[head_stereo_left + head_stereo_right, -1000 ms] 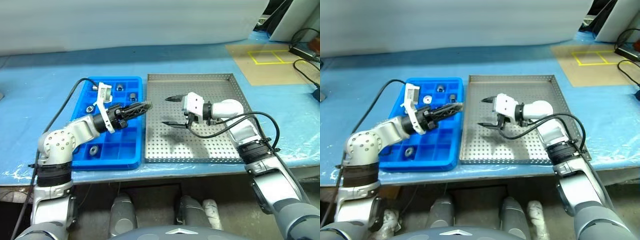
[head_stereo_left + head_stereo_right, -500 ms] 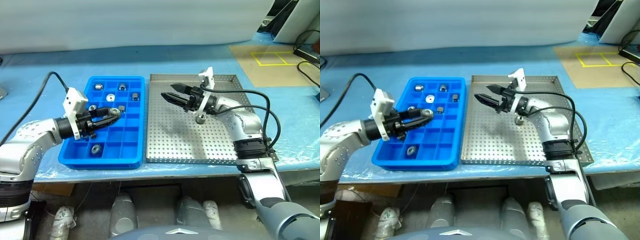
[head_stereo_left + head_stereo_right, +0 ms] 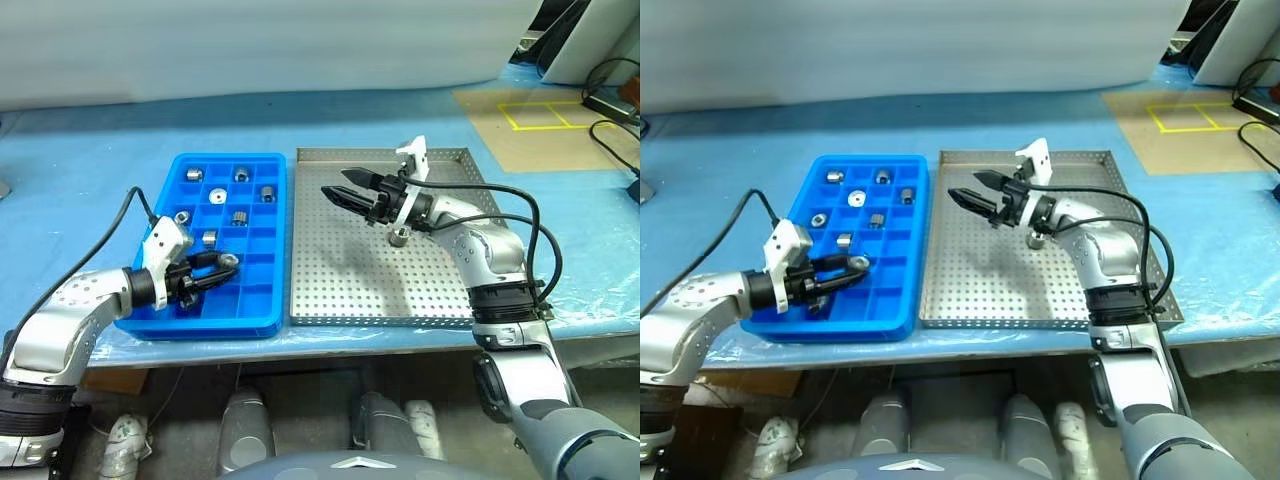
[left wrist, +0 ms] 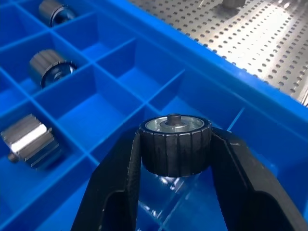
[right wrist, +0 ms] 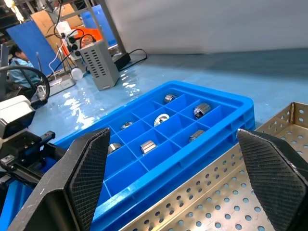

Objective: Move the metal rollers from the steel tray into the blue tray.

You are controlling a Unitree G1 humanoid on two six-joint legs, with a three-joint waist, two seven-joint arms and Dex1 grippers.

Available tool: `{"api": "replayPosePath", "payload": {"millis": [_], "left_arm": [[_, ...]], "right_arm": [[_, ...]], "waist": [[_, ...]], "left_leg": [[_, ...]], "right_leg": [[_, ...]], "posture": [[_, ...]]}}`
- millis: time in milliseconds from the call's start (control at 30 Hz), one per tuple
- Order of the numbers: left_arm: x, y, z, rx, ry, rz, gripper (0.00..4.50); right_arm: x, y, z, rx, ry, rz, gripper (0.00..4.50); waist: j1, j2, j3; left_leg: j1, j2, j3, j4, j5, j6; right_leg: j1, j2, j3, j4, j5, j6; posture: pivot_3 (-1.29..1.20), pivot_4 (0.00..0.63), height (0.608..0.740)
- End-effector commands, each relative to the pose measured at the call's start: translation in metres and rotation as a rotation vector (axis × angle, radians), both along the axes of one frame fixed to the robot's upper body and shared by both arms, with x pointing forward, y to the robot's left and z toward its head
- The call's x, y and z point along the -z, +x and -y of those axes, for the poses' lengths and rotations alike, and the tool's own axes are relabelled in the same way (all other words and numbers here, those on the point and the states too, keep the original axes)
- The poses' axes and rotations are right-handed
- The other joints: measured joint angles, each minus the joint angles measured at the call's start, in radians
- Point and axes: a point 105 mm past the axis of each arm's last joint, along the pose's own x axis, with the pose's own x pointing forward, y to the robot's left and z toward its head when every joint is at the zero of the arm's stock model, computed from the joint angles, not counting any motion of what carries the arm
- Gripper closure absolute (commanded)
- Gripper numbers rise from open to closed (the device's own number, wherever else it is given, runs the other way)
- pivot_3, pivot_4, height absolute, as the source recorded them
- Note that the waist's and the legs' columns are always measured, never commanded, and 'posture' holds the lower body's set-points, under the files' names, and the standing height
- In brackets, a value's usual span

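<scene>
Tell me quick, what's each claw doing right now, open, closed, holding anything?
Left claw: closed on a metal roller, over the blue tray.
Right claw: open, holding nothing, above the steel tray.

This looks like a workshop or factory test area. A long worktop (image 3: 80, 180) is wrapped in blue plastic sheeting, and on it sit a blue tray (image 3: 265, 305) with gridded compartments for sorting parts and a perforated steel tray (image 3: 350, 290) just beside it. At the far right lies a brown mat (image 3: 520, 135) marked with yellow tape squares, with black cables (image 3: 610, 80) near it. The right wrist view shows a grey vented equipment box (image 5: 100, 62), blue panels (image 5: 33, 41), metal framing and stacked cartons in the background.
</scene>
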Motion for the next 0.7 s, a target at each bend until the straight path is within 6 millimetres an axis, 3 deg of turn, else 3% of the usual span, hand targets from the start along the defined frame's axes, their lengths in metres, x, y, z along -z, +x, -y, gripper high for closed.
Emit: {"api": "replayPosePath", "payload": {"millis": [33,367,467,600,700], "left_arm": [[0.001,0.004,0.004,-0.001,0.036,0.025,2.78],[0.020,0.029,0.003,-0.086,0.116,0.039,2.78],[0.023,0.025,0.007,-0.042,0.125,0.020,2.78],[0.023,0.017,0.008,0.015,0.134,-0.008,1.46],[0.014,0.021,0.007,0.002,0.120,0.015,1.46]], "right_arm": [[-0.012,-0.003,0.002,0.003,-0.006,0.064,0.09],[-0.008,-0.005,0.002,0.003,-0.023,0.070,0.09],[-0.009,-0.006,0.003,0.005,-0.025,0.071,0.09],[-0.010,-0.003,0.008,0.025,-0.029,0.074,0.09],[-0.009,-0.002,0.011,0.035,-0.029,0.072,0.09]], "waist": [[0.002,0.000,0.000],[0.005,0.002,-0.001],[0.011,0.004,-0.002],[0.006,0.003,-0.002],[0.002,0.003,-0.002]], "left_leg": [[0.000,0.000,0.000,0.000,0.000,0.000],[0.003,0.000,0.000,0.000,0.000,0.000],[0.007,-0.002,0.000,0.000,0.000,0.000],[0.010,-0.002,0.000,0.000,-0.001,0.001],[0.011,-0.001,0.000,-0.001,-0.001,0.001]], "right_leg": [[0.000,0.000,0.000,0.000,0.000,0.000],[0.002,0.000,0.001,0.001,0.000,0.000],[0.007,-0.002,0.001,0.002,0.000,0.000],[0.009,-0.002,0.002,0.002,-0.001,0.001],[0.009,-0.002,0.002,0.002,0.000,0.001]], "posture": [[0.09,0.150,0.740],[0.08,0.150,0.740],[0.07,0.150,0.740],[0.06,0.150,0.740],[0.07,0.150,0.740]]}}
